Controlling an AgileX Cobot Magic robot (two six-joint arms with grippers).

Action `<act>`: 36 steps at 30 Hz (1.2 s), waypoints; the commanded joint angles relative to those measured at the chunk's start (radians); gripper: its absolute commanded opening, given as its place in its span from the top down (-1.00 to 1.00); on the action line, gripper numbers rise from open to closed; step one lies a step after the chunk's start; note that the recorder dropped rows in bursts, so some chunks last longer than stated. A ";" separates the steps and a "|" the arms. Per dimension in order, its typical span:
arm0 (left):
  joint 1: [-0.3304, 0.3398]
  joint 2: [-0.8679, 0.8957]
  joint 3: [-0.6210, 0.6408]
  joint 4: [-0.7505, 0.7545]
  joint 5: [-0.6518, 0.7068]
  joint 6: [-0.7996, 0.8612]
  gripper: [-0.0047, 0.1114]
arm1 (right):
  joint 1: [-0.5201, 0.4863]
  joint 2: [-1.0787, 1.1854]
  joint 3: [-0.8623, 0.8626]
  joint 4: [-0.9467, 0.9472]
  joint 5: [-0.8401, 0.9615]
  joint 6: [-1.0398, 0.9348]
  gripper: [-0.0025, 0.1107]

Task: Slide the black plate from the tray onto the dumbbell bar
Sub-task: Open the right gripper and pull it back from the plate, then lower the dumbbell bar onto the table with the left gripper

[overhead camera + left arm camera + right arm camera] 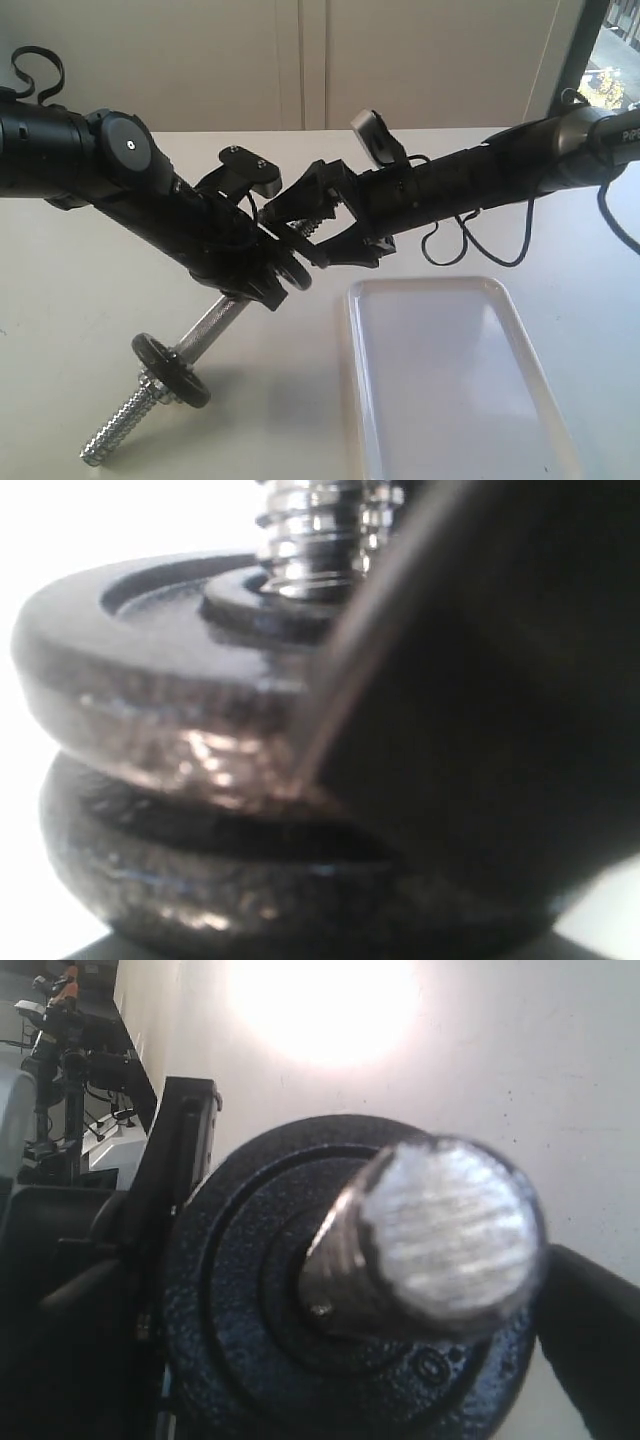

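My left gripper (262, 278) is shut on the dumbbell bar (210, 330) and holds it tilted, its lower threaded end resting on the table. The bar's upper threaded end (450, 1230) pokes through the central hole of the black plate (230, 1340). My right gripper (297, 240) is open around that plate's rim, with one finger (185, 1160) at each side. In the left wrist view the black plate (150, 680) sits on the thread just above a second black disc (200, 900), with a small gap between them. The white tray (450, 380) lies bare at the lower right.
Another black disc (170, 368) sits low on the bar, above the threaded end (115, 432). Both arms meet over the middle of the white table (70, 300). Loose cables (480, 245) hang under the right arm. A pale wall stands behind.
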State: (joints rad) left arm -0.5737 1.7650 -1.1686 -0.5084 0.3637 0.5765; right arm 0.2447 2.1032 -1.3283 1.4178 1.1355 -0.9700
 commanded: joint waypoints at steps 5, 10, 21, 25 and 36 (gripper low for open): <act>-0.008 -0.041 -0.029 -0.082 -0.076 -0.004 0.92 | -0.059 -0.027 -0.009 0.054 0.086 -0.023 -0.82; -0.008 -0.041 -0.029 -0.082 -0.082 -0.024 0.92 | -0.080 -0.027 -0.009 0.054 0.086 -0.023 -0.82; -0.008 -0.041 -0.029 -0.061 -0.151 -0.097 0.92 | -0.154 -0.027 -0.009 0.048 0.086 -0.021 -0.82; -0.006 -0.030 -0.029 -0.038 -0.184 -0.139 0.92 | -0.172 -0.027 -0.009 0.048 0.086 -0.019 -0.82; 0.044 0.063 -0.029 0.028 -0.191 -0.296 0.92 | -0.174 -0.027 -0.009 0.050 0.086 -0.013 -0.82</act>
State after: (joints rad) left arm -0.5368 1.8513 -1.1723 -0.4549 0.2207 0.2922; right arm 0.0800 2.0847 -1.3339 1.4598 1.2110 -0.9794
